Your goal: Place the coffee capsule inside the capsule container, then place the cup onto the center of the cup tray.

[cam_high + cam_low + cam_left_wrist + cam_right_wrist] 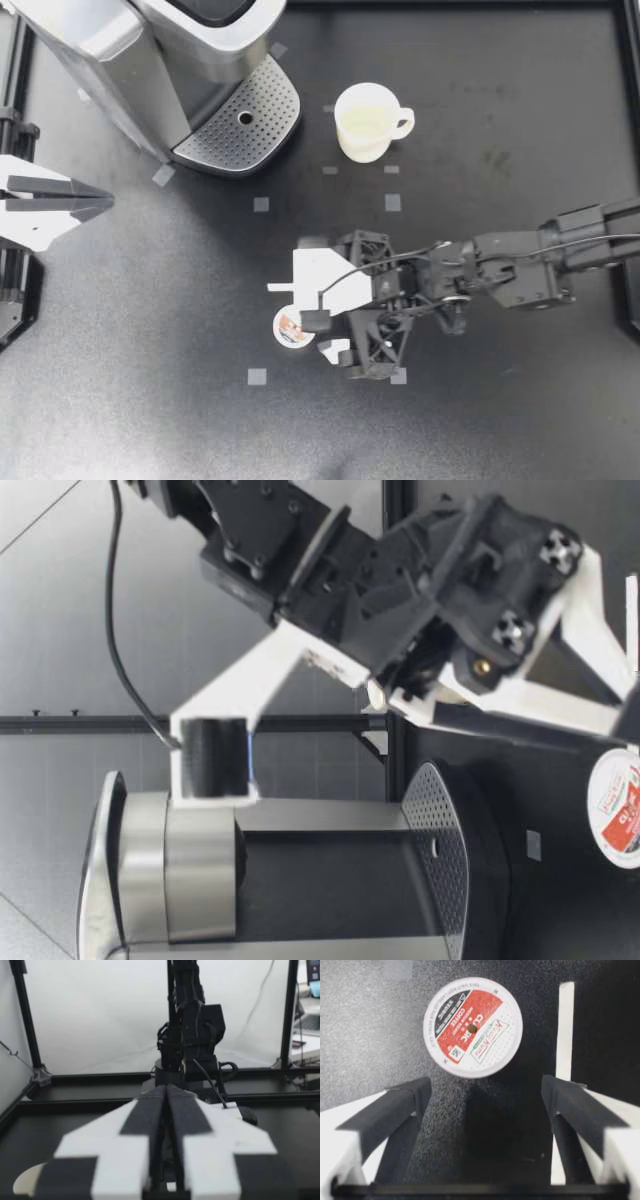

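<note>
right gripper is wide open, holding nothing. coffee capsule sits lid-up on the table, just ahead of the fingertips, in line with the gap, not between them. left gripper fingers pressed together, empty.

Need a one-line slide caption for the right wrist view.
Open right pincer facing the coffee capsule, which lies just ahead of its fingertips.

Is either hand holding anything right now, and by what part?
Nothing is held. My right hand is open, with the coffee capsule lying just ahead of it; my left hand is shut and empty.
</note>
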Tool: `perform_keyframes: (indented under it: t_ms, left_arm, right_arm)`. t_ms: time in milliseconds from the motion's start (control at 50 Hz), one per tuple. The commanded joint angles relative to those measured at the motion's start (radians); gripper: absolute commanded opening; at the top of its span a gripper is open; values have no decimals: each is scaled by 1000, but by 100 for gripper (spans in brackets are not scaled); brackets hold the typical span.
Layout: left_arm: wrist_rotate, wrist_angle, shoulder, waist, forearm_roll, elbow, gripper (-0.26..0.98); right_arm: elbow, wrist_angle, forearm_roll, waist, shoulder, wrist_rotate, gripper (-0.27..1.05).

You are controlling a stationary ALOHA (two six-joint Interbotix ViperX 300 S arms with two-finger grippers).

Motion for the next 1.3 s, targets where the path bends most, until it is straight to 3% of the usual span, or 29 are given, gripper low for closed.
perform_keyframes:
  t_ms: [0,1060,1280]
  left_arm:
    - [3,-9,3,2,2,-25,11]
    - [29,-3,0,2,2,-26,11]
    - [23,-2,0,2,2,-25,11]
  right_arm:
    - [-29,-8,-3,6,-9,-2,91]
    - [-124,-5,-21,23,63,2,89]
    - [-133,6,-21,23,67,3,76]
